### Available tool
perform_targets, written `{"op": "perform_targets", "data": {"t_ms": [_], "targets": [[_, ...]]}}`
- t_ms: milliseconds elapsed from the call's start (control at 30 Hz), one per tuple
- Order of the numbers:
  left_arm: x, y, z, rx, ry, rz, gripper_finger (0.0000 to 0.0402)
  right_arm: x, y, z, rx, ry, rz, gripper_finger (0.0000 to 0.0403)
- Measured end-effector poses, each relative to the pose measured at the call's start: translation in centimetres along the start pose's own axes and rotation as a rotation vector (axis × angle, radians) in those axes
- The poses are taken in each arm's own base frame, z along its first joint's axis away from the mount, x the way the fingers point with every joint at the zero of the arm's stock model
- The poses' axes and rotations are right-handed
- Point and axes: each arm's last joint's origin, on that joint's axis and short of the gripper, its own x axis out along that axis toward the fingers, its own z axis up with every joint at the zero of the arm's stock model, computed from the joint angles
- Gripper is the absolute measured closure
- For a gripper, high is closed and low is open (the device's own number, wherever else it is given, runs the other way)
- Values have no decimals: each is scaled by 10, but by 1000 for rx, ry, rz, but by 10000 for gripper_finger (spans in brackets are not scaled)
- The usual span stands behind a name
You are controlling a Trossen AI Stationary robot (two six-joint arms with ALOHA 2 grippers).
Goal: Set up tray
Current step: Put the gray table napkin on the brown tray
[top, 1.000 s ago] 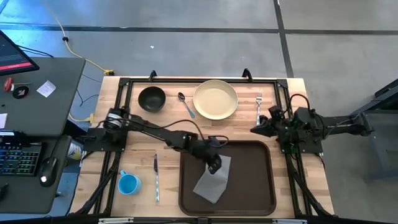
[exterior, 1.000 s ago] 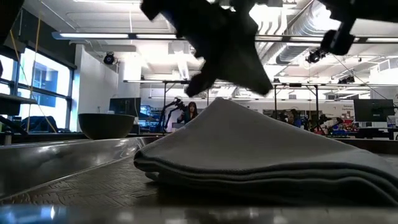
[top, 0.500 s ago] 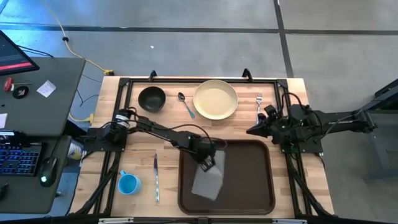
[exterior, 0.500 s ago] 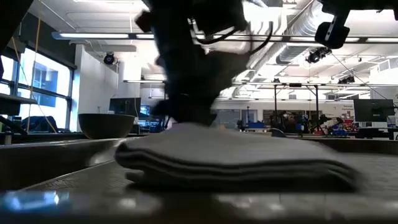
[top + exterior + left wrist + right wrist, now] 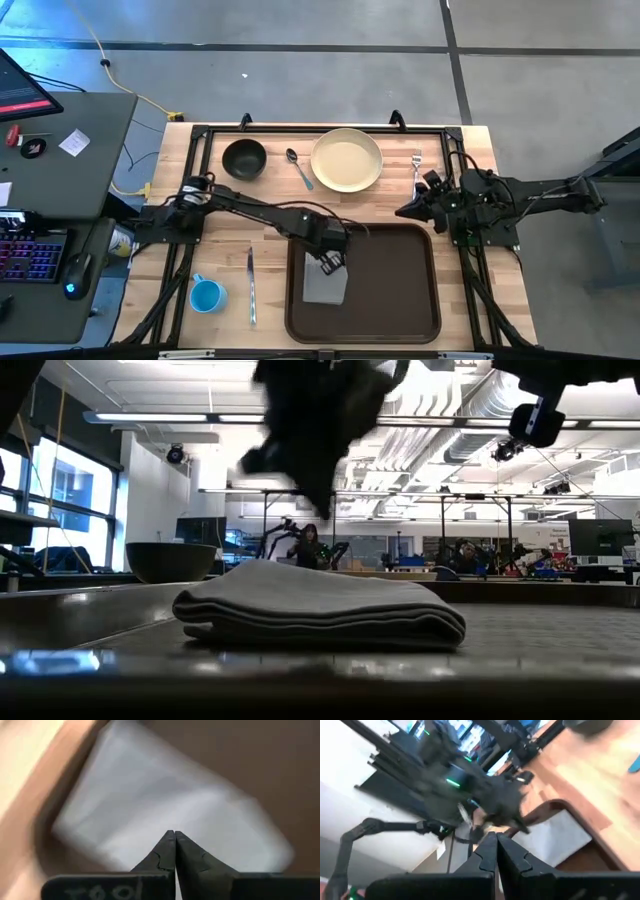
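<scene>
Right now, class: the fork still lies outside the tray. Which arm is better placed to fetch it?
Probably the right: the right gripper hovers just below the fork, while the left gripper is over the napkin on the tray.

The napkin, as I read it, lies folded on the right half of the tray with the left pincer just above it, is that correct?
Not quite: the folded grey napkin lies on the left half of the tray, near its left rim, as the high view shows. The rest holds: the left pincer is just above it, clear of the cloth in the low view.
</scene>
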Motion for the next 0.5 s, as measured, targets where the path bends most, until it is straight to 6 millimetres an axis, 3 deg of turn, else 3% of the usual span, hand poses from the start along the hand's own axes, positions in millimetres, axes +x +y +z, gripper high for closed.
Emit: {"op": "perform_targets", "data": {"t_ms": [100, 167, 267, 333, 400, 500], "targets": [[-6, -28, -3, 105, -127, -133, 342, 1, -4, -5, 17, 80, -15, 402], [7, -36, -14, 148, -102, -122, 338, 1, -5, -8, 24, 125, -9, 402], [36, -33, -37, 118, 46, 3, 336, 0, -4, -8, 42, 156, 22, 402], [51, -36, -41, 54, 68, -7, 335, 0, -4, -9, 44, 164, 29, 402], [51, -38, -44, -19, 104, -17, 335, 1, -5, -9, 46, 169, 18, 402], [53, -51, -38, -98, 87, -168, 335, 1, -8, -12, 41, 195, -23, 402]]}}
